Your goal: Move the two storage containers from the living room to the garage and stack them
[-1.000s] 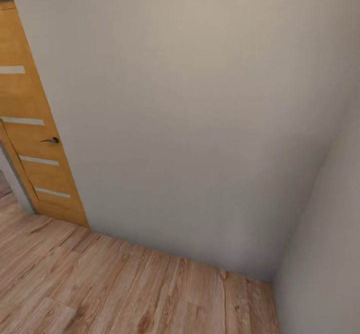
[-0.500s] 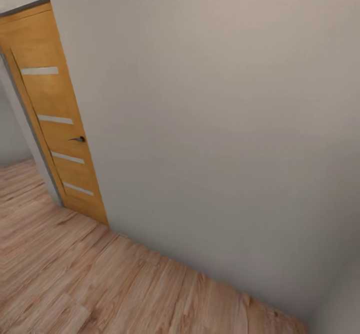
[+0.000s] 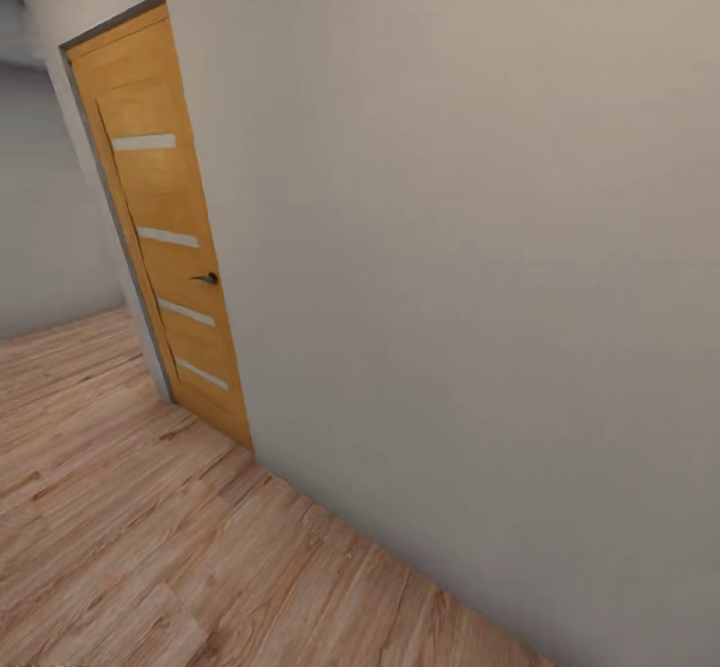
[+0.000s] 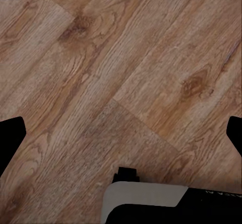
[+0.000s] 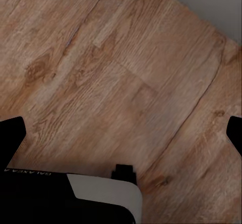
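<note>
Both wrist views crop each end effector's fingertips (image 4: 10,133) at the edges.

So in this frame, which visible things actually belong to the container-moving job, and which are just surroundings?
Job-related:
- left pincer, open, holding nothing
- right pincer, open, holding nothing
- no red-orange container is visible

Surroundings:
- orange-brown wooden door with frosted stripes and a dark handle
- pale grey wall
- light wood plank flooring
</note>
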{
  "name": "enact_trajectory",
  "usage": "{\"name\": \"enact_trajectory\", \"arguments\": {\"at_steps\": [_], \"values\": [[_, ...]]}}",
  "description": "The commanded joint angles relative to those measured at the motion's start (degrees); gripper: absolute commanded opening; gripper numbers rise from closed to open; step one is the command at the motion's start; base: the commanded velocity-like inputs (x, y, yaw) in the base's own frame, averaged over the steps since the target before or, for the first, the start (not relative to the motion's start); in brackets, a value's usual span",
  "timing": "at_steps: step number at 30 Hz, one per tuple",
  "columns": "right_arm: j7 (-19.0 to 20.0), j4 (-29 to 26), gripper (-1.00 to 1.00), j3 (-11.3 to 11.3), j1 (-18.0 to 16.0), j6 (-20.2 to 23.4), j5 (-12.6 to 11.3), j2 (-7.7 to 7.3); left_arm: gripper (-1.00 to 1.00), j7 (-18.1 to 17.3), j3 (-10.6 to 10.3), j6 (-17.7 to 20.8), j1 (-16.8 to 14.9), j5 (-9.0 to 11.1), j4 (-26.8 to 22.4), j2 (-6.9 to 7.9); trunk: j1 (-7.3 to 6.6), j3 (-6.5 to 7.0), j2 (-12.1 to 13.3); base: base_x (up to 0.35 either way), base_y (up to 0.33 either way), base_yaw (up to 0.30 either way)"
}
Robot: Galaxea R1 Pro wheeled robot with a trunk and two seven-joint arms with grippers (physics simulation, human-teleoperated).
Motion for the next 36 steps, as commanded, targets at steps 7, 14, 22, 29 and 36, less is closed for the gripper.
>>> {"name": "enact_trajectory", "arguments": {"at_steps": [7,14,22,29,36], "values": [[0.14,0.25,1.00,0.28,-0.11,-0.45,0.00,-0.02,1.00,0.09,0.42,-0.42,-0.13,-0.19,0.28,0.03,0.05,-0.10,-0.09,0.321,0.049,0.297],[0.13,0.25,1.00,0.30,-0.10,-0.45,0.00,-0.02,1.00,0.09,0.40,-0.42,-0.13,-0.19,0.28,0.03,0.05,-0.10,-0.09,0.321,0.107,0.297],[0.11,0.25,1.00,0.28,-0.09,-0.45,0.00,-0.02,1.00,0.09,0.39,-0.42,-0.13,-0.19,0.28,0.03,0.05,-0.10,-0.09,0.321,0.131,0.297],[0.14,0.25,1.00,0.29,-0.10,-0.45,0.00,-0.02,1.00,0.09,0.41,-0.43,-0.13,-0.19,0.28,0.03,0.05,-0.10,-0.09,0.320,0.107,0.297],[0.13,0.25,1.00,0.29,-0.10,-0.45,0.00,-0.02,1.00,0.09,0.37,-0.42,-0.13,-0.19,0.28,-0.04,0.05,-0.10,-0.09,0.320,0.093,0.299]]}}
